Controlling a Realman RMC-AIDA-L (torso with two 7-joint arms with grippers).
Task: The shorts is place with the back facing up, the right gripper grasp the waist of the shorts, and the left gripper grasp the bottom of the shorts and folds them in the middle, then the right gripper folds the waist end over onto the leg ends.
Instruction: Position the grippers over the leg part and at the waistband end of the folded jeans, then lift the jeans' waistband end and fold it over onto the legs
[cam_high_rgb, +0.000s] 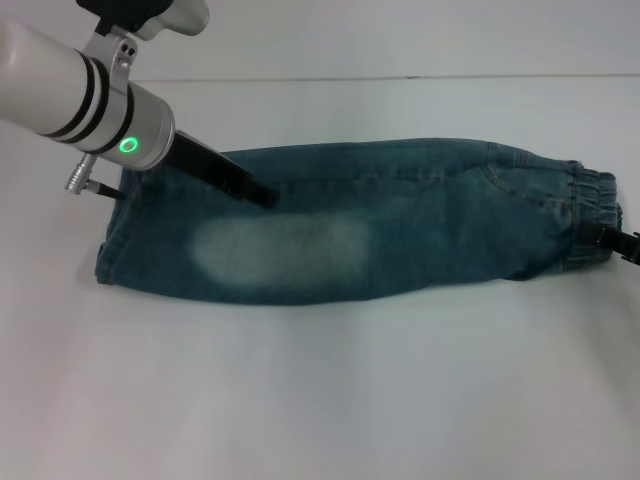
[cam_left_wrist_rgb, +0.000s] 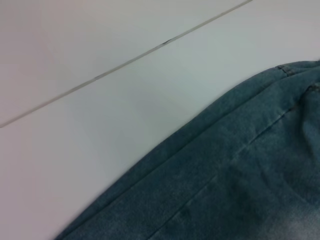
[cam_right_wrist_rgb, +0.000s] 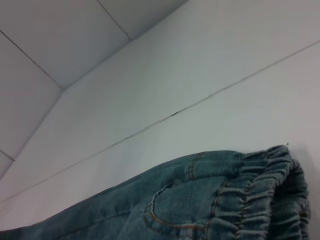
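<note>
The blue denim shorts (cam_high_rgb: 400, 220) lie flat on the white table, folded lengthwise into one long strip. The elastic waist (cam_high_rgb: 590, 215) is at the right and the leg ends (cam_high_rgb: 120, 240) at the left. My left gripper (cam_high_rgb: 262, 194) reaches in from the upper left and sits over the leg half, near the strip's far edge. My right gripper (cam_high_rgb: 625, 243) shows only as a black tip at the frame's right edge, beside the waist. The left wrist view shows the denim (cam_left_wrist_rgb: 240, 185) edge, and the right wrist view shows the gathered waistband (cam_right_wrist_rgb: 260, 200).
A pale faded patch (cam_high_rgb: 280, 250) marks the denim near the middle left. White table (cam_high_rgb: 320, 400) spreads in front of the shorts. A thin seam line (cam_high_rgb: 400, 77) runs along the table's back, with a white wall behind it.
</note>
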